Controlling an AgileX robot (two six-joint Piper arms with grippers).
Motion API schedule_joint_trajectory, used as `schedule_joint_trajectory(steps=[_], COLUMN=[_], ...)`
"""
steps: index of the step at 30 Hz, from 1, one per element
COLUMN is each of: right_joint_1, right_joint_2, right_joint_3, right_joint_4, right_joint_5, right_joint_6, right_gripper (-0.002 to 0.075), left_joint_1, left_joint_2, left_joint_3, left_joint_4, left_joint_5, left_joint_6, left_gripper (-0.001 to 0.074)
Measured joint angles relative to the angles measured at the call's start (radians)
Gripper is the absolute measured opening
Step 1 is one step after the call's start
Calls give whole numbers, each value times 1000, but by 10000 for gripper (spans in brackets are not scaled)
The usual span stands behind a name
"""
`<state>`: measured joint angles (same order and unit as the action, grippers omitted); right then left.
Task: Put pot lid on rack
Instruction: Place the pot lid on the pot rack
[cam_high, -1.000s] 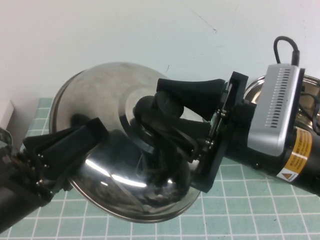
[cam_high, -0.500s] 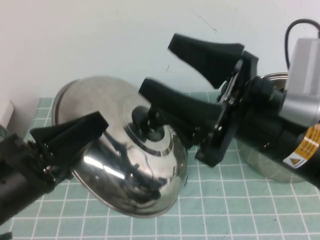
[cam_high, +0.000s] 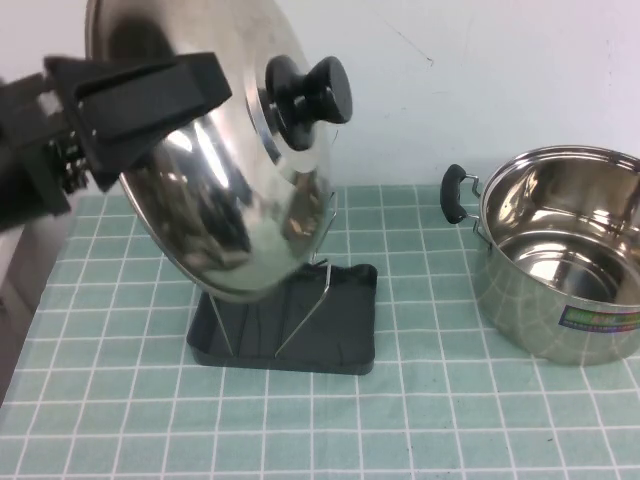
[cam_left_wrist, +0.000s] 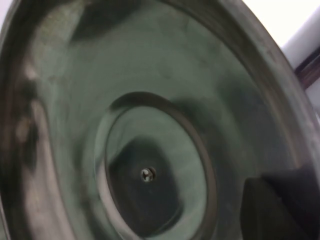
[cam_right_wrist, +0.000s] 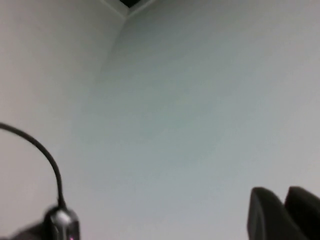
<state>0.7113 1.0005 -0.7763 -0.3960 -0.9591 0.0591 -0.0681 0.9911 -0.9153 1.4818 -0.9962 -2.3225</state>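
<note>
The pot lid (cam_high: 215, 200), shiny steel with a black knob (cam_high: 310, 88), is held tilted almost on edge at the left. My left gripper (cam_high: 185, 90) is shut on its upper rim, with one finger over the domed side. The left wrist view shows the lid's underside (cam_left_wrist: 145, 150) and one finger (cam_left_wrist: 282, 205). The lid's lower edge hangs over the black rack (cam_high: 340, 330), by its wire prongs (cam_high: 303, 318); I cannot tell whether they touch. My right gripper (cam_right_wrist: 286, 200) is out of the high view; its wrist view shows it shut and empty, facing a bare wall.
The steel pot (cam_high: 560, 270) with black side handles stands open at the right, apart from the rack. The green gridded mat (cam_high: 420, 420) covers the table. A white wall is close behind.
My right gripper let go of the knob and pulled out of the high view. My left gripper raised the lid up and back, tipping it more upright, which uncovered the rack.
</note>
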Motion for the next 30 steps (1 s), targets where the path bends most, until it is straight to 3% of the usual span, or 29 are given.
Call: schedule_joint_trajectory(steps=[3, 8, 12, 19, 30], right_joint_1=[0, 0, 0, 0, 0], right_joint_2=[-134, -352, -485, -587, -598], right_joint_3=[0, 0, 0, 0, 0], right_joint_4=[39, 227, 289, 279, 258], right_joint_5=[282, 828, 1066, 1218, 1419], right_joint_6=[-162, -500, -623, -640, -626], right_gripper=[24, 3, 0, -1, -1], left_joint_1=[0, -2, -42, -156, -157], left_joint_2=[46, 136, 231, 374, 510], left_joint_3=[-100, -175, -179, -179, -179], left_joint_4=[161, 297, 310, 310, 310], left_joint_5=[9, 34, 79, 200, 292], left_joint_6=[-75, -136, -128, -26, 90], left_gripper=[61, 61, 61, 61, 61])
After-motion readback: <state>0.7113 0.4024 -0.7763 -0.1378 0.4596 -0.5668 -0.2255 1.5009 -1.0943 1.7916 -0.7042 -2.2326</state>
